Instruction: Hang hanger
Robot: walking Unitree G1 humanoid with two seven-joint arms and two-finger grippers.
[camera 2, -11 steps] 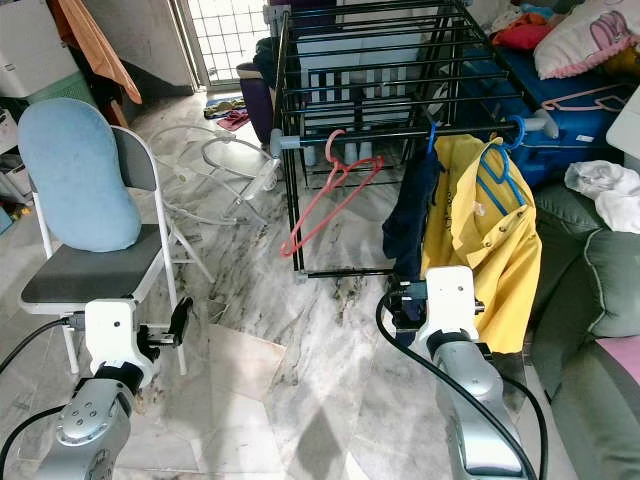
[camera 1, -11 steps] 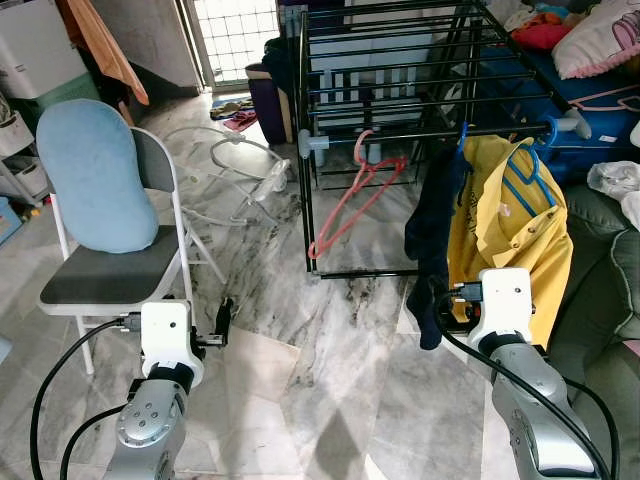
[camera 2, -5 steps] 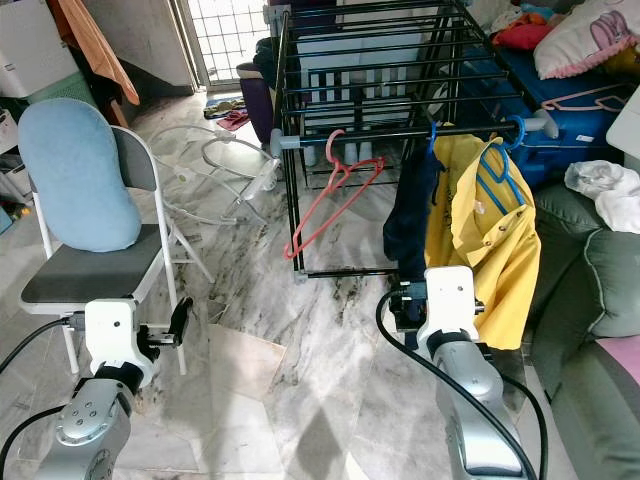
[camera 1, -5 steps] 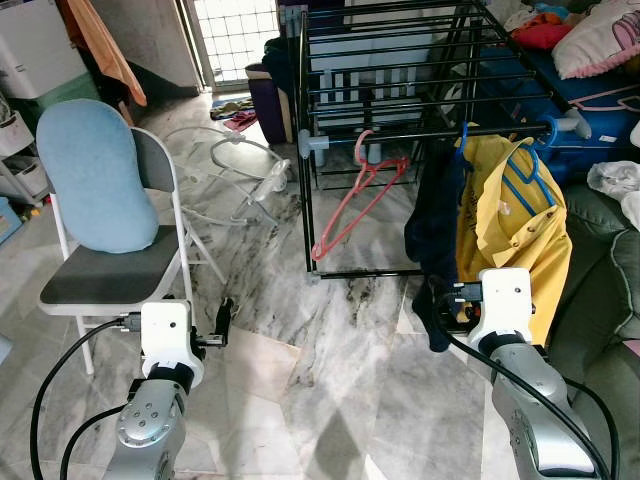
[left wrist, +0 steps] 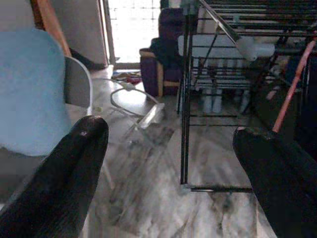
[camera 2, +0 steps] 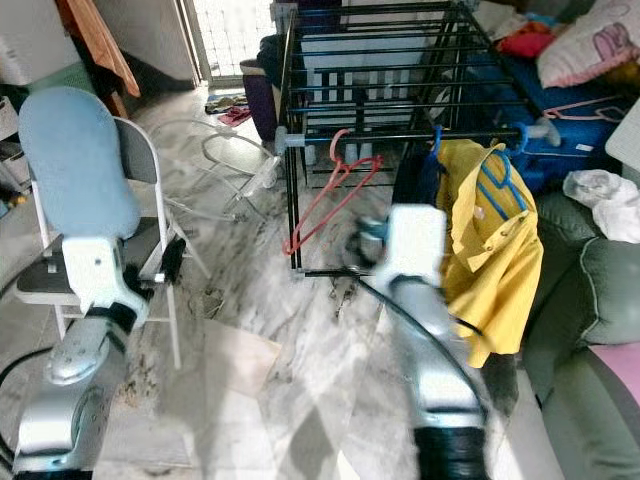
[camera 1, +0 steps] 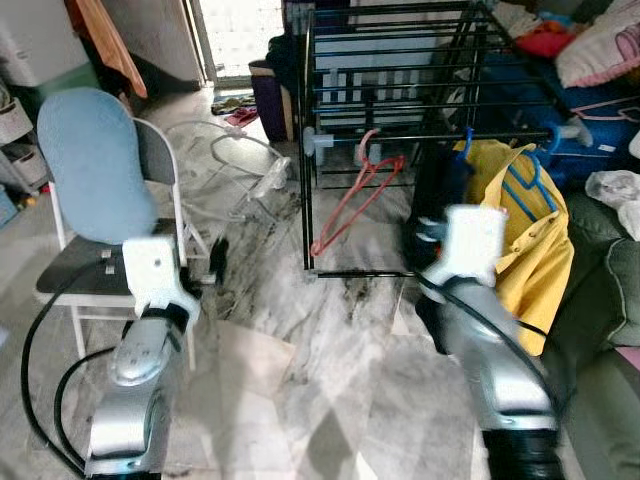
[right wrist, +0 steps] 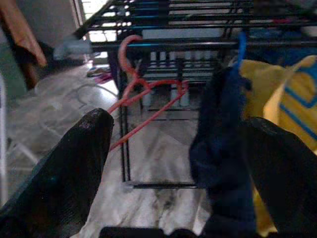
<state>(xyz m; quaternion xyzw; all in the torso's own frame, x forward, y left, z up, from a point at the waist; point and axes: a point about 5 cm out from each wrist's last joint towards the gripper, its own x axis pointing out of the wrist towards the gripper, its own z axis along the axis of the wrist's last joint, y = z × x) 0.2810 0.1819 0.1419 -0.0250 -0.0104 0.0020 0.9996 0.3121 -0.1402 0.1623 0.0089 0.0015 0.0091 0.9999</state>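
Clearly spread, both sets of jaws, with nothing between the fingers. Right gripper [right wrist: 173,148] raised at centre frame of the head views, black fingers [right wrist: 59,173] wide apart and aimed at the drying rack [camera 1: 400,60]. Left gripper [left wrist: 168,163] lifted at left of frame beside the folding chair [camera 1: 150,170], equally wide, empty.

Just beyond the right fingers, at upper centre of the wrist view: red hanger [right wrist: 148,94], hook over the rack's front rail, frame tilted and dangling down toward the marble floor [camera 1: 330,330]. Bare, no garment on it. To its right along the same rail, a dark blue garment [right wrist: 223,129] and a yellow shirt [camera 1: 520,230] on a blue hanger [camera 1: 525,185].

Probably very light, thin stiff plastic, smooth and a little slippery; likely to swing or twist on its hook at a touch. Best taken at the neck just below the hook, or on the upper shoulder bar close to it, for control of rotation. Gentle closing only: thin bars may flex or snap. Already on the rail, so possibly only straightening left.
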